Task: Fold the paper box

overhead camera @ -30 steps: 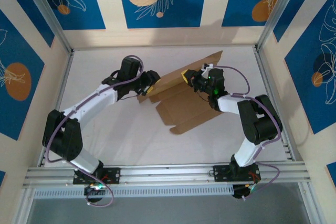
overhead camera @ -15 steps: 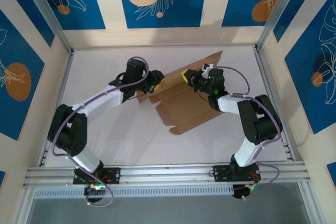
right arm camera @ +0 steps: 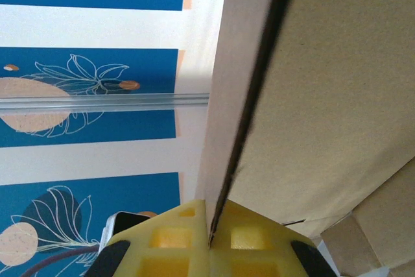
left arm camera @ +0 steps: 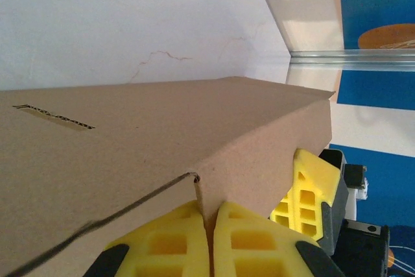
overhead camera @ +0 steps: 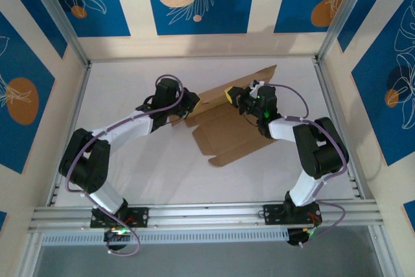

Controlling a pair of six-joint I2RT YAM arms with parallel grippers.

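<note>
L gripper (overhead camera: 192,103) has moved in & just clamped shut on paper box (overhead camera: 230,135) left flap edge. R gripper (overhead camera: 232,94) stays shut on raised back panel. Box sits mid-bench (overhead camera: 149,160), part-folded. Both sides held, so prob ready to fold.

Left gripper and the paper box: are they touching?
Touching. The left wrist view shows the left gripper shut on the paper box, cardboard pinched between its yellow fingers.

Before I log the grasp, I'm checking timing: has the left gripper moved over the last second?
Yes. The left gripper moved right, away from the left rail, and shut on the box edge.
</note>
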